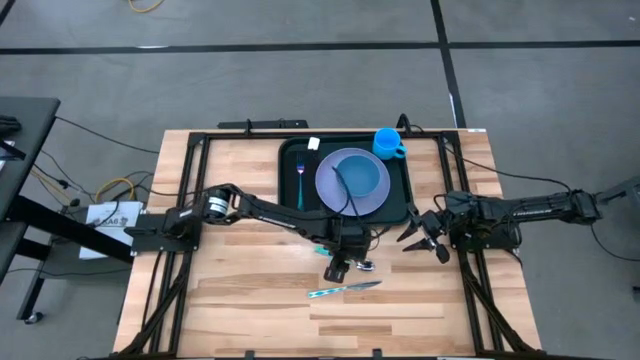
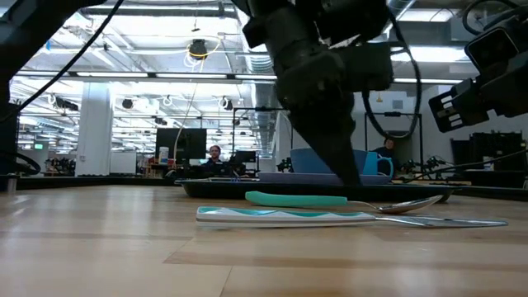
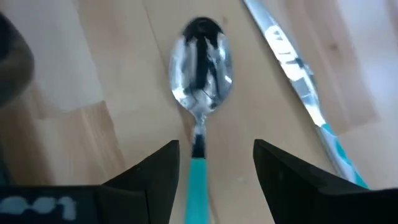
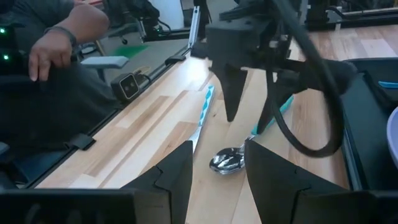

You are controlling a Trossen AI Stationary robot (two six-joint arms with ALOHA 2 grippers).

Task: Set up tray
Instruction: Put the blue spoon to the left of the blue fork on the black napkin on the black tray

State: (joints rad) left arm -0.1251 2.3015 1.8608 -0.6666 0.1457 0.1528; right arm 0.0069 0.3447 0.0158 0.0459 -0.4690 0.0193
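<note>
Tray [image 1: 289, 168]: dark green; plate [image 1: 341, 195]: lavender, with a blue bowl [image 1: 362, 174] on it; mug [image 1: 389, 143]: bright blue; fork [image 1: 300, 183]: teal-handled; spoon [image 3: 200, 65]: shiny silver bowl, teal handle; knife [image 2: 330, 218]: silver blade, handle patterned in teal and white stripes; table [image 1: 230, 300]: pale wood planks with a black frame; both arms and their fingers [image 3: 155, 174]: black; floor [image 1: 250, 90]: grey, crossed by dark lines.

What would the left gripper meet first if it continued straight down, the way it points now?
Most likely the spoon: the open left gripper points down with its fingers on either side of the teal handle, the wooden table right beneath.
</note>
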